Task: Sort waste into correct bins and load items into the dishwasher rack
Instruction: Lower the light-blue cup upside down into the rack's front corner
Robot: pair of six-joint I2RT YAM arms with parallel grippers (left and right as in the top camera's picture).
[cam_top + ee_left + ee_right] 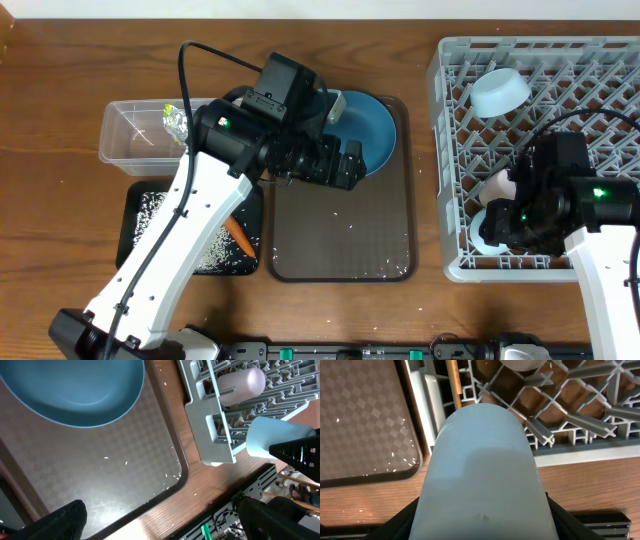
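Pale blue and smooth, the light-blue cup [482,460] is clamped between the two dark fingers of the right gripper [480,522], one pressed to each side of its wall. The cup is plain and matte, with a gentle taper. It hangs over the near-left corner of the grey dishwasher rack [600,60]. Just beyond it the pale-pink cup [497,185] lies among the pegs, and the pale-blue bowl [500,92] rests farther back. Over the brown tray [340,240], the left gripper [350,165] hovers with its fingers spread wide, holding nothing, close beside the dark-blue plate [365,130].
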